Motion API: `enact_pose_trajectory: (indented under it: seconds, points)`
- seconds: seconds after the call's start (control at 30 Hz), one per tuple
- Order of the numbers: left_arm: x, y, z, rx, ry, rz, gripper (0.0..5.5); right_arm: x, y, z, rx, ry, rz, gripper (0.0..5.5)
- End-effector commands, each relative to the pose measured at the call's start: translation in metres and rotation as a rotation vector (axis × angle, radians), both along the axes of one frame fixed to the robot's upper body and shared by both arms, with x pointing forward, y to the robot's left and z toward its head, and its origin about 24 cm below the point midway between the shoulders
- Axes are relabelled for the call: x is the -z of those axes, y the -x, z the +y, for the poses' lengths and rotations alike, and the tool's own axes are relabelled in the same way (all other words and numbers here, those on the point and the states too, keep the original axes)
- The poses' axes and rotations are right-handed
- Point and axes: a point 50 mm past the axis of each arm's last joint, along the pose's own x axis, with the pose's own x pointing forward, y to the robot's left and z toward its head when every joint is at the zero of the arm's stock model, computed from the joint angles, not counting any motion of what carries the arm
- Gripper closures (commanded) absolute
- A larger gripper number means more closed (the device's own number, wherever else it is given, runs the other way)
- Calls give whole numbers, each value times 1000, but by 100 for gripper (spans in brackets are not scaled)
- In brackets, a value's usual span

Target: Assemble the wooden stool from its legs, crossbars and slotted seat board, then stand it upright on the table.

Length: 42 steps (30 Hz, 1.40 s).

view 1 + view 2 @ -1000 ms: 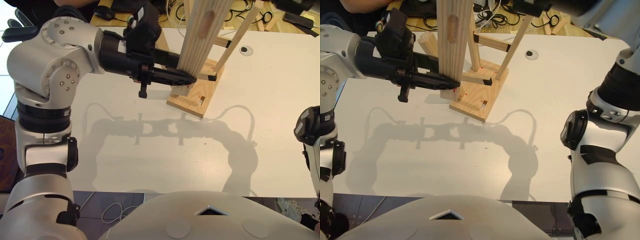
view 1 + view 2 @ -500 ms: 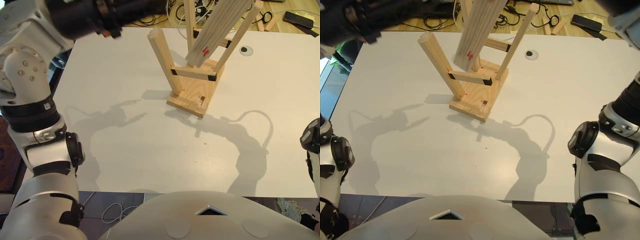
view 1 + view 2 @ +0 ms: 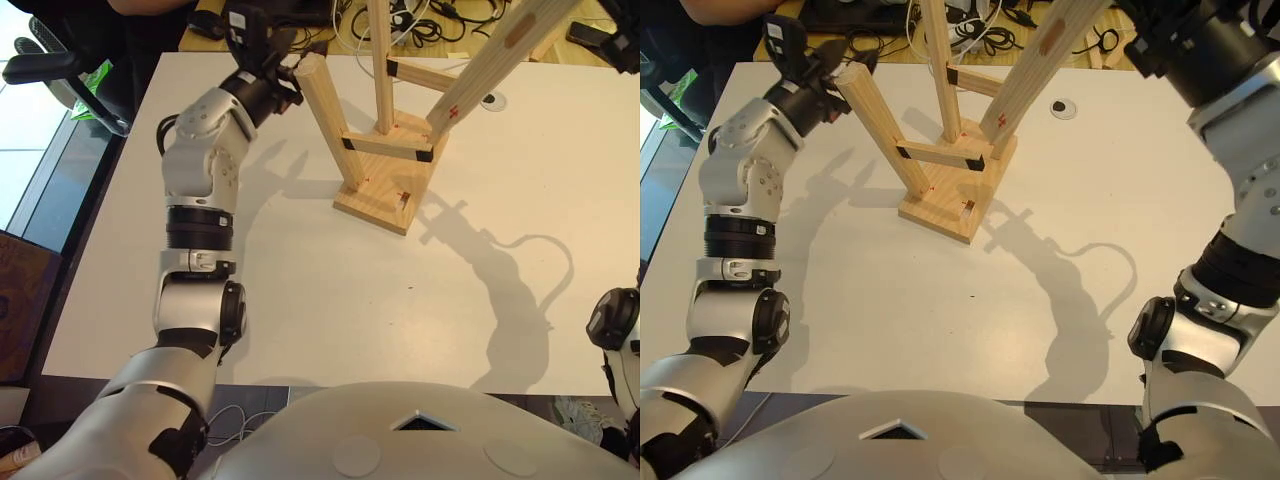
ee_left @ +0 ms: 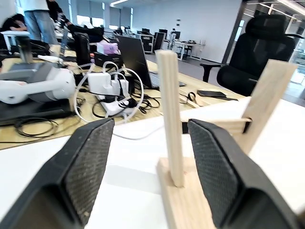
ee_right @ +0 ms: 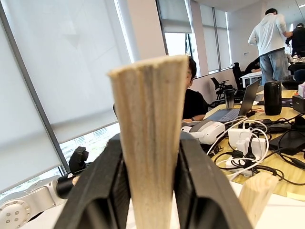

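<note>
The slotted seat board (image 3: 372,208) lies flat on the white table (image 3: 300,300). Three legs stand in it: a tilted front leg (image 3: 330,120), an upright back leg (image 3: 380,65) and a third, mostly hidden behind the leg I hold. A crossbar (image 3: 388,148) with black ends juts from the front leg low down. My right gripper (image 5: 151,143) is shut on another leg (image 3: 490,60), held slanted, with its lower end at the board's far right corner. My left gripper (image 3: 285,70) is open beside the top of the tilted leg, and I cannot tell whether it touches. Its fingers (image 4: 88,162) frame one stool leg in the left wrist view.
A second crossbar (image 3: 425,75) runs from the back leg to the third leg. A cable grommet (image 3: 489,100) sits in the table at the far right. Cables and devices crowd the desk (image 3: 420,15) behind. An office chair (image 3: 40,60) stands off the table's left edge.
My left arm let go of the leg near the camera, swung away, and now stretches out to the tilted leg's top. The right-held leg swung right, its lower end now at the board's corner.
</note>
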Motion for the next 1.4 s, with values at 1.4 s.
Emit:
enact_pose_trajectory:
  seconds: [1.4]
  points:
    - [-50, 41, -13, 55, 104, -51, 266, 125, 6, -14, 158, 171, 283, 449]
